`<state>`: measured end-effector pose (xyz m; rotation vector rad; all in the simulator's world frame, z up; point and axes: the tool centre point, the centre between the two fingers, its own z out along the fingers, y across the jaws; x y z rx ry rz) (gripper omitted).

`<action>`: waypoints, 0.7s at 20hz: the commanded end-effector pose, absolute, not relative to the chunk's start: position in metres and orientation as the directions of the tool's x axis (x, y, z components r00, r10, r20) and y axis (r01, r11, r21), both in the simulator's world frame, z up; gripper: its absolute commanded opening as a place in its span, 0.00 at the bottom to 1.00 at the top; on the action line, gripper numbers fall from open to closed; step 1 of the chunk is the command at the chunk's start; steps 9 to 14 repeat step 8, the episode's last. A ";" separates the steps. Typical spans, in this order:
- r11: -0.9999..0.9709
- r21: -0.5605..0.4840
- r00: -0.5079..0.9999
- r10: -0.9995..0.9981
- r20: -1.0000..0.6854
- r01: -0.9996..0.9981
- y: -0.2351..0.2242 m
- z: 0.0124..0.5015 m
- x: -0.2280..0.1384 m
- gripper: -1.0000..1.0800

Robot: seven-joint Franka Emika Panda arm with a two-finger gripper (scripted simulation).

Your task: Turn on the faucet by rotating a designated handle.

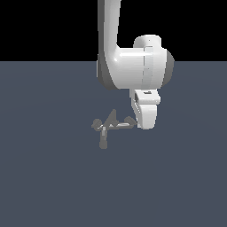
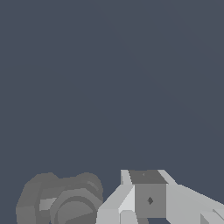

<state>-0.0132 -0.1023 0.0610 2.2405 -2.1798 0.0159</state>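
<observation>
The faucet [image 1: 109,122] is a small dull-grey fixture with a pointed top, standing on the dark floor in the middle of the exterior view. Its handle [image 1: 124,125], a thin straight bar, sticks out toward the exterior view's right and ends at the white hand. My gripper [image 1: 142,124] hangs low at that bar's tip; whether they touch is not clear. In the wrist view the fingers [image 2: 150,199] form one block with no gap between them, so the gripper is shut on nothing. A rounded grey faucet part [image 2: 61,202] lies beside them.
A short blobby arm [image 1: 95,124] and a thick round-ended stub [image 1: 103,142] also stick out of the faucet. The white arm [image 1: 133,66] comes down from above and hangs over the faucet's right side. A flat dark grey floor [image 1: 53,177] lies all around.
</observation>
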 end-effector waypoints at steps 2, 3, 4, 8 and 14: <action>-0.064 0.001 0.064 -0.998 0.009 -0.998 -0.070 0.061 -0.001 0.00; -0.070 0.001 0.070 -0.997 0.007 -0.998 -0.063 0.061 0.002 0.00; -0.076 0.001 0.076 -0.997 0.006 -0.997 -0.056 0.061 0.005 0.00; -0.094 0.000 0.094 -0.996 0.001 -0.996 -0.037 0.061 0.014 0.00; -0.094 0.000 0.094 -0.996 0.001 -0.996 -0.037 0.061 0.014 0.00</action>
